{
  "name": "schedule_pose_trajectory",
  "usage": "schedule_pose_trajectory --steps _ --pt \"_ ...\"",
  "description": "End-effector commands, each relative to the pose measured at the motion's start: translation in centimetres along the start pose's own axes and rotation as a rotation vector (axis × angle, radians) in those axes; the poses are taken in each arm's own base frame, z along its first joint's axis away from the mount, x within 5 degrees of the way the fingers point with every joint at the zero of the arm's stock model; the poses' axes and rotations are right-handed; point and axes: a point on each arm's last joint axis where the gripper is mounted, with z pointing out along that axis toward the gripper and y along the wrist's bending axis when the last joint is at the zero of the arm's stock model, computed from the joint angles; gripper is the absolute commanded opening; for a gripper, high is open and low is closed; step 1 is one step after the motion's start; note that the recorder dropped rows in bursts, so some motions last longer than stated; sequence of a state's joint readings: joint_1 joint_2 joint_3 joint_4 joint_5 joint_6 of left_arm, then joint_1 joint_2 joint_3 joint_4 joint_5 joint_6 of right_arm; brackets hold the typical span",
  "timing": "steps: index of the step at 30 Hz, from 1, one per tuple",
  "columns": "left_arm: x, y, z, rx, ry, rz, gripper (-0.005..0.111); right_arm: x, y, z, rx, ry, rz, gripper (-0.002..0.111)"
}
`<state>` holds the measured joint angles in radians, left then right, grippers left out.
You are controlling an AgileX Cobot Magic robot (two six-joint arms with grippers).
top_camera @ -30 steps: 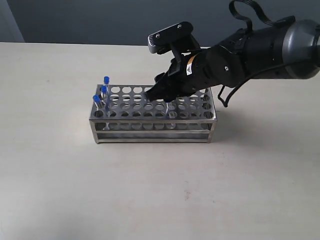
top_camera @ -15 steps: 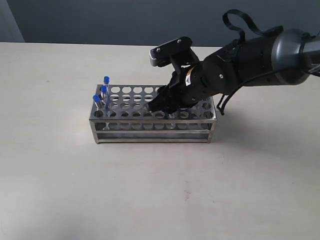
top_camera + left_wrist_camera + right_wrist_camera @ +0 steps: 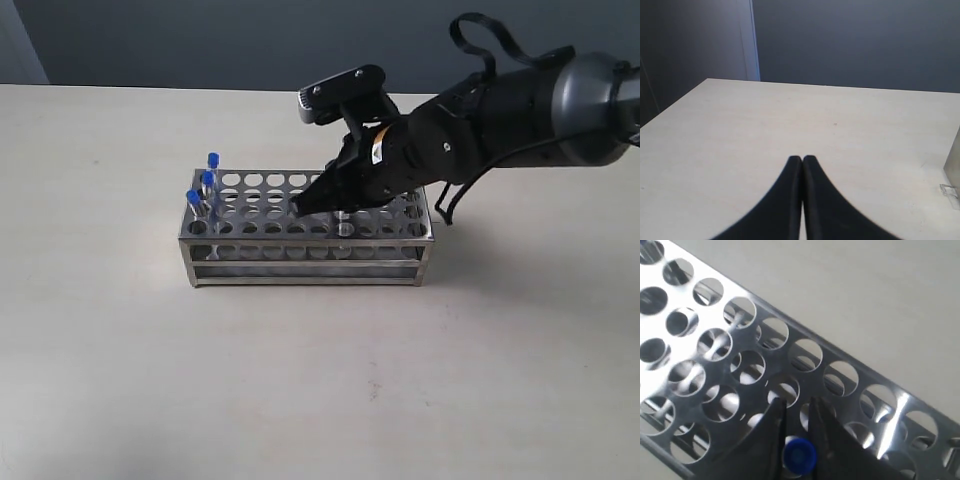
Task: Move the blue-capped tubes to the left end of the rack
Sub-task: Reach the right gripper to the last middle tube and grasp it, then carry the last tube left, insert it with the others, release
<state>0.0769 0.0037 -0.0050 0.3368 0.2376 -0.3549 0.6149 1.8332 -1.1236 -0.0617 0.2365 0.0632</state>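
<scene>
Lower than a second ago, the right arm [image 3: 480, 120] has brought its jaws down onto the top plate of the rack [image 3: 300, 246], roughly at the rack's middle.

In the right wrist view, the fourth tube [image 3: 799, 456] sits between the two black jaws, back from their tips, with its blue cap showing in the narrow gap. The jaws look closed in on it, pinching the tube. From outside, its cap is hidden under the arm. The tube seems to be still seated in its hole rather than lifted clear.

Three blue-capped tubes [image 3: 208, 180] stand together well beyond the tips of the right jaws, at the end of the rack those tips point toward. I take that to be the left end, so three of the four are done. What remains is drawing this last one up and carrying it across to join them.

The left jaws are pressed together with nothing between them, hanging over bare counter [image 3: 300, 380] and taking no part
</scene>
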Motion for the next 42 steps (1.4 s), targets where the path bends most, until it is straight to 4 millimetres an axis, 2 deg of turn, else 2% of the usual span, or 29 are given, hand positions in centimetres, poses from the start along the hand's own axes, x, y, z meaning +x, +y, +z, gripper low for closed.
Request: schedule_pose_trajectory --steps 1,5,7,16,24,29,42 --pt "0.1 0.0 0.0 0.009 0.002 -0.003 0.0 -2.2 -0.2 -3.3 0.004 -0.14 -0.022 0.001" --pt "0.1 0.0 0.0 0.009 0.002 -0.005 0.0 -3.5 0.4 -5.2 -0.01 -0.249 -0.031 0.001" --pt "0.1 0.0 0.0 0.009 0.002 -0.005 0.0 -3.8 1.4 -5.3 -0.03 -0.268 -0.049 0.0" --pt "0.1 0.0 0.0 0.009 0.002 -0.005 0.0 -5.4 7.9 -3.9 -0.148 -0.314 -0.161 -0.001" --pt "0.1 0.0 0.0 0.009 0.002 -0.005 0.0 -6.0 11.0 -2.0 -0.194 -0.299 -0.203 -0.001" --pt "0.1 0.0 0.0 0.009 0.002 -0.005 0.0 -5.7 12.3 -1.6 -0.213 -0.279 -0.224 -0.001" --pt "0.1 0.0 0.0 0.009 0.002 -0.005 0.0 -4.7 12.4 0.4 -0.201 -0.233 -0.263 -0.001"
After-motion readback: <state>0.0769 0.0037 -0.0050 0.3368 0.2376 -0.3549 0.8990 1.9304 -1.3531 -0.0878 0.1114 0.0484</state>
